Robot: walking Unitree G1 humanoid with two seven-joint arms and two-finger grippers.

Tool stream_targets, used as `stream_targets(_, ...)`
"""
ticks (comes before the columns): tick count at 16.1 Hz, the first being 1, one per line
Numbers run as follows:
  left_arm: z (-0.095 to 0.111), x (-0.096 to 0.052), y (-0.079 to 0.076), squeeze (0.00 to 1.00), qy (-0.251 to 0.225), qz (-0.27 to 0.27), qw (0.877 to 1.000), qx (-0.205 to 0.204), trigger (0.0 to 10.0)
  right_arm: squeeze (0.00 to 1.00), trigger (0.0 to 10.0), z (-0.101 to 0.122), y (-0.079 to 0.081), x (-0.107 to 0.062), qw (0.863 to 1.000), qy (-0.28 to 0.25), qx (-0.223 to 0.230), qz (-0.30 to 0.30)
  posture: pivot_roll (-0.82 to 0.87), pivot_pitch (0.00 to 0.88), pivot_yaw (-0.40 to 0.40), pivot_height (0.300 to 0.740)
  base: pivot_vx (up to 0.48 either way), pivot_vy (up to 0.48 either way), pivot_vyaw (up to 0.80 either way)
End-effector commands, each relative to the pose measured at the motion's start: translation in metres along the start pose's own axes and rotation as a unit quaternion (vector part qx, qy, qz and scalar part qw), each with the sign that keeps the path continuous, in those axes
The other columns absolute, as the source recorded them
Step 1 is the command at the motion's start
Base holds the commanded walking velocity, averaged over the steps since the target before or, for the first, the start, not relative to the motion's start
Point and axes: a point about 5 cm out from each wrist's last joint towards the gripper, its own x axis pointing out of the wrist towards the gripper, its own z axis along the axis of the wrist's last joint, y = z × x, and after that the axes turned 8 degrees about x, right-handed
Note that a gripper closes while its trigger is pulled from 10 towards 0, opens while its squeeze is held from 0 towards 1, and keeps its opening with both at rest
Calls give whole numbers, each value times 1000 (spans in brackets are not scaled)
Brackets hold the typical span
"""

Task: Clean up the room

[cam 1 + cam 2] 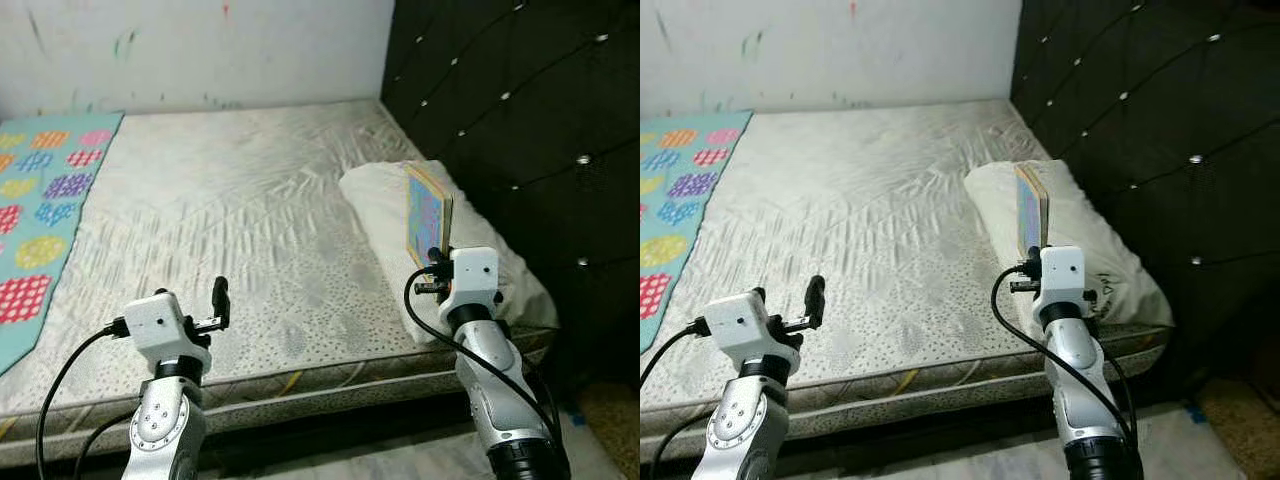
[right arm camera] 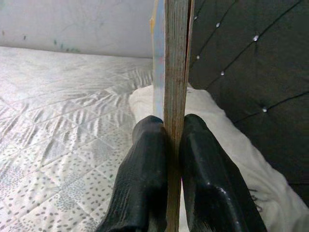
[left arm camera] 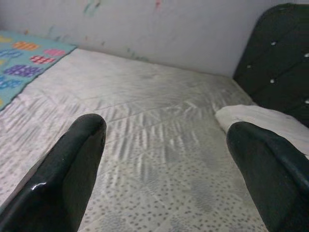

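Note:
My right gripper (image 1: pixel 436 262) is shut on a thin colourful board book (image 1: pixel 427 212), held upright on its edge above the white pillow (image 1: pixel 385 200) at the bed's right side. In the right wrist view both black fingers (image 2: pixel 145 169) press the book's wooden-looking edge (image 2: pixel 175 72) between them. My left gripper (image 1: pixel 220 297) hovers open over the front part of the bare mattress (image 1: pixel 250 200) with nothing between its fingers (image 3: pixel 72 164).
A teal mat with coloured patches (image 1: pixel 40 210) lies over the mattress's left side. A dark tufted headboard (image 1: pixel 520 110) rises on the right, and a marked white wall (image 1: pixel 200 50) stands behind. The mattress's front edge (image 1: pixel 300 385) is just below my arms.

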Motion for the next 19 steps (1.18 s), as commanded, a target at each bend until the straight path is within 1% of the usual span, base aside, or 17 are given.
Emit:
stream_targets(1, 1, 1, -1, 0, -3, -6, 1000, 8, 10000, 0, 10000, 13, 2, 3, 1000, -26, 3, 6, 21, 0, -5, 740, 0, 0, 0)
stream_targets(3, 3, 0, -3, 0, -11, -19, 1000, 14, 10000, 0, 10000, 11, 2, 3, 1000, -24, 3, 6, 22, 0, -2, 740, 441, 0, 0)
stream_targets(8, 3, 1, -3, 0, -11, -21, 1000, 16, 10000, 0, 10000, 11, 3, 4, 1000, -24, 4, 8, 25, 0, -5, 740, 480, 0, 0)
stream_targets(11, 0, 1, -3, 0, 0, -15, 1000, 10, 10000, 0, 10000, 11, 3, 5, 1000, -23, 4, 9, 24, 0, -5, 740, 354, 0, 0)
stream_targets(12, 0, 1, -4, 0, 1, -13, 1000, 5, 10000, 0, 10000, 10, 2, 5, 1000, -22, 5, 9, 24, 0, -5, 740, 0, 0, 0)
stream_targets(19, -2, 2, -4, 0, 8, -7, 1000, 2, 10000, 0, 10000, 7, 2, 4, 1000, -10, 14, 16, 24, 0, -5, 740, 0, 0, 0)
